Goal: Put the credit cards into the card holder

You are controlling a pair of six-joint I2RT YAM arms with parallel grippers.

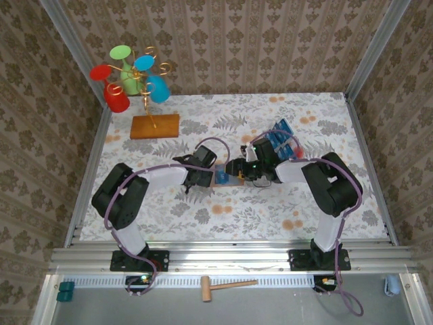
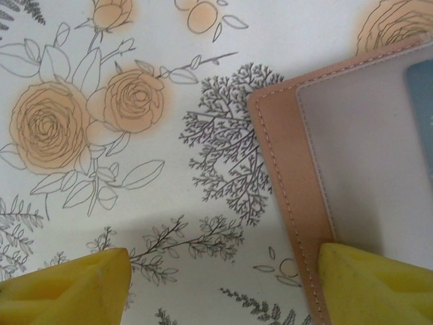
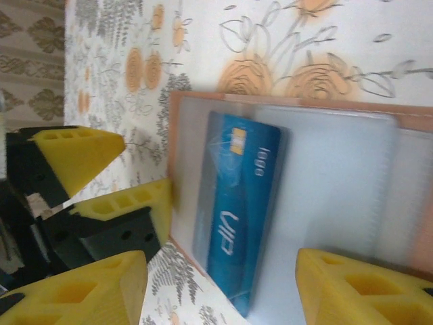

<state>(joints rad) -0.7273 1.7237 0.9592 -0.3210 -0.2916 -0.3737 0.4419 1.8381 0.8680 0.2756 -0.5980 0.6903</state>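
right claw (image 3: 220, 291) released, jaws wide either side of thin blue credit card (image 3: 238, 203) lying on greyish inside of tan-brown leather card holder (image 3: 338, 176), mid counter (image 1: 203, 217). left claw (image 2: 223, 291) spread, one finger (image 2: 379, 291) on holder's edge. my worry: card looks only part-tucked; right claw lifting off could snag it, drag it out; if left finger slips, holder shifts

card holder (image 2: 352, 169) and credit card (image 2: 421, 101) cut off at right edge
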